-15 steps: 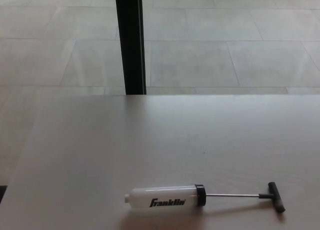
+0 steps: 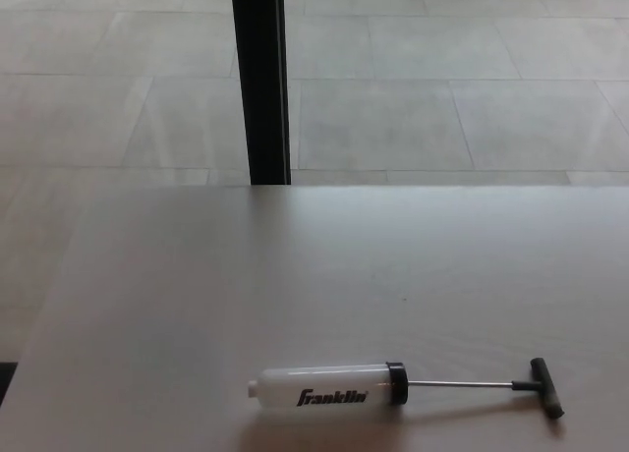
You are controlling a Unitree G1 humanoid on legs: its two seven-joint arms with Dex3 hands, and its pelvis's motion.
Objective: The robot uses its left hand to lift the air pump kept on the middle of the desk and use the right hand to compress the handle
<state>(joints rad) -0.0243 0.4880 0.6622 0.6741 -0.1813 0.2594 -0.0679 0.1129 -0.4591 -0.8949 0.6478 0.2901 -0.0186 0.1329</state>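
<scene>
We see the air pump (image 2: 329,386) lying on its side on the pale desk (image 2: 197,295), near the edge closest to us and a little right of centre. Its white barrel, marked with a black brand name, points left; a black collar closes the barrel's right end, and from there a thin metal rod runs right to the black T-handle (image 2: 546,387). The rod looks drawn well out, so the handle sits well apart from the barrel. Neither of our hands shows in the head view, so we cannot tell whether their fingers are released or clenched; nothing is grasping the pump. Beyond the desk a dark upright post (image 2: 261,79) stands against the tiled floor (image 2: 442,98). We judge the task to be at its very start: the lift has not begun and the pump rests untouched. The next move, as we read it, calls for our left hand to come in from the left and close around the white barrel, somewhere along its middle so the pump stays balanced when raised. The right side must stay free, since our right hand needs a clear line to the T-handle to press it in toward the barrel.
</scene>
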